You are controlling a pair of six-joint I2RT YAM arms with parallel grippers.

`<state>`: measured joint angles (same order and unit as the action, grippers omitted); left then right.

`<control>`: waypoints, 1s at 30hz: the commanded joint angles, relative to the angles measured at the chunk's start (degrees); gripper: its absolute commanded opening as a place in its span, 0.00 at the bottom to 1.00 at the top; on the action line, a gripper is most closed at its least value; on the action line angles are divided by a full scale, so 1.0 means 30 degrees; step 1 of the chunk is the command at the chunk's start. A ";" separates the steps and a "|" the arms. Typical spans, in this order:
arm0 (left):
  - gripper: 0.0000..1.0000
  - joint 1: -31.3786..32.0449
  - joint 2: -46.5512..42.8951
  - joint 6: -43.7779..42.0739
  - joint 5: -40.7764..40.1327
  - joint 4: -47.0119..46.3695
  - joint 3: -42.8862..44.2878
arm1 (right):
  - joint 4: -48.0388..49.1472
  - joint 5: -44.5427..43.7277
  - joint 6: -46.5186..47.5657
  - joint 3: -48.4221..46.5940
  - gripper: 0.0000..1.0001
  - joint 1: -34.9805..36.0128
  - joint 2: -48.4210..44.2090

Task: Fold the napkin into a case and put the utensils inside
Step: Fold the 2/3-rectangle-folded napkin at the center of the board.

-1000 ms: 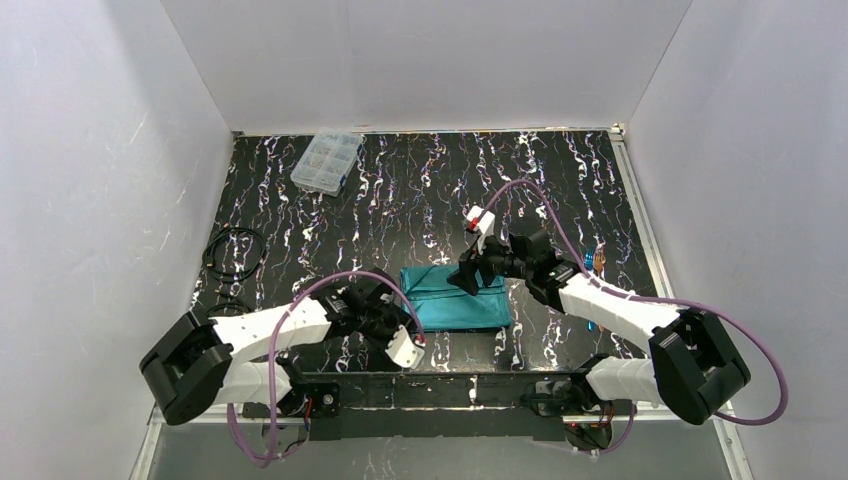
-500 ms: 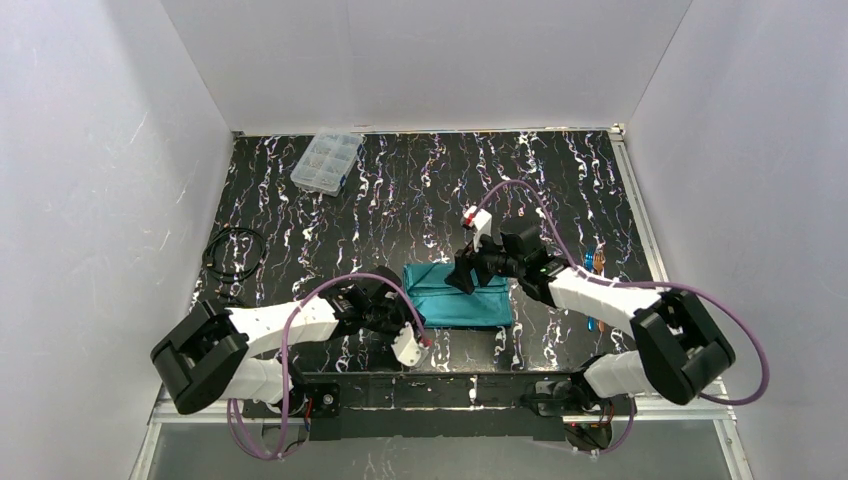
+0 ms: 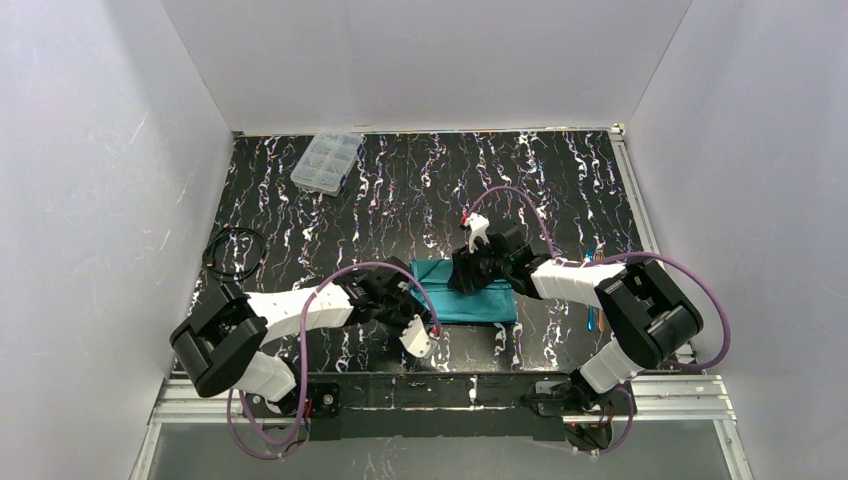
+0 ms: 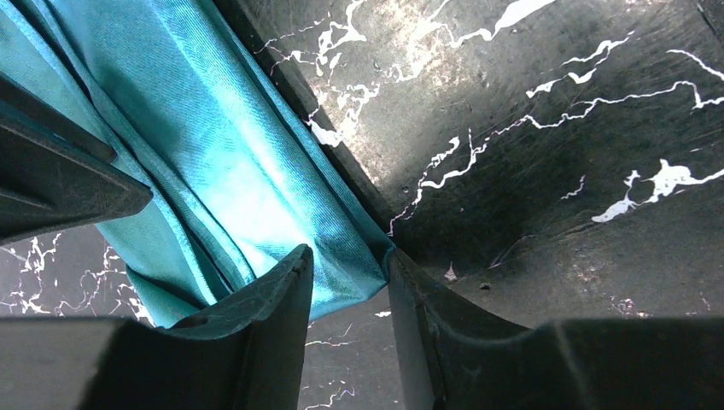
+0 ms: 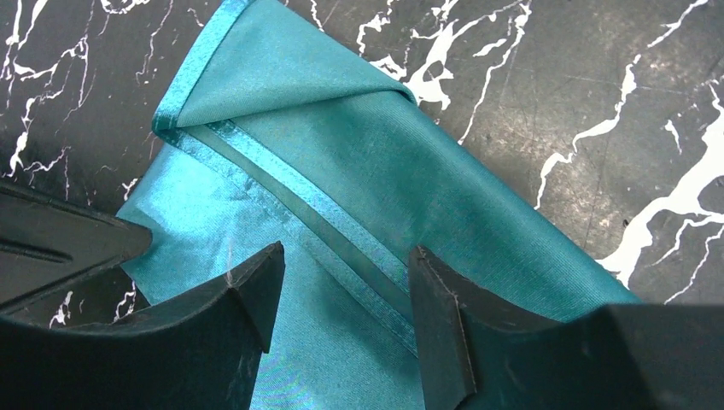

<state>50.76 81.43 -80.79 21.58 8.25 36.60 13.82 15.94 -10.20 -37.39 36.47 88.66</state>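
The teal-green napkin (image 3: 462,298) lies folded into a flat rectangle on the black marbled table, near its front. My left gripper (image 3: 405,305) is at the napkin's left edge. In the left wrist view it (image 4: 350,256) is open, and a corner of the napkin (image 4: 213,145) reaches between its fingertips. My right gripper (image 3: 468,272) hangs over the napkin's far edge. It (image 5: 341,256) is open just above the napkin (image 5: 359,137), with the lighter stitched hem band (image 5: 282,192) running between its fingers. The utensils (image 3: 594,262) lie on the table to the right, partly hidden by the right arm.
A clear plastic compartment box (image 3: 327,160) stands at the back left. A coiled black cable (image 3: 235,255) lies at the left edge. White walls close in the table on three sides, and metal rails run along the right and front edges.
My left gripper has slid right up to the napkin's left edge. My right gripper has come down and turned over the napkin's far edge as its arm folded in. The napkin has hardly shifted.
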 commanded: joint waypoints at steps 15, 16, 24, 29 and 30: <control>0.27 0.0056 0.0922 0.1802 -0.1630 0.0256 0.0456 | -0.0153 -0.1184 -0.0991 0.0672 0.58 0.0092 0.0181; 0.28 0.0055 0.0942 0.1726 -0.1647 0.0218 0.0456 | -0.0155 -0.1184 -0.0992 0.0698 0.58 0.0098 0.0142; 0.09 0.0051 0.1312 0.2056 -0.1577 0.0666 0.1344 | -0.0008 -0.1009 -0.1163 0.0743 0.58 0.0091 0.0091; 0.00 0.0048 0.1348 0.3041 -0.1439 0.1551 0.2399 | -0.0104 -0.0791 -0.1070 0.0639 0.58 0.0089 0.0037; 0.00 0.0046 0.1336 0.3302 -0.1330 0.1761 0.2633 | -0.0145 -0.0776 -0.1016 0.0624 0.58 0.0090 0.0010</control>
<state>50.85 85.95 -74.11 16.75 9.52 41.39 15.22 13.58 -13.37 -36.62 36.47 88.95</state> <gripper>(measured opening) 0.019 0.578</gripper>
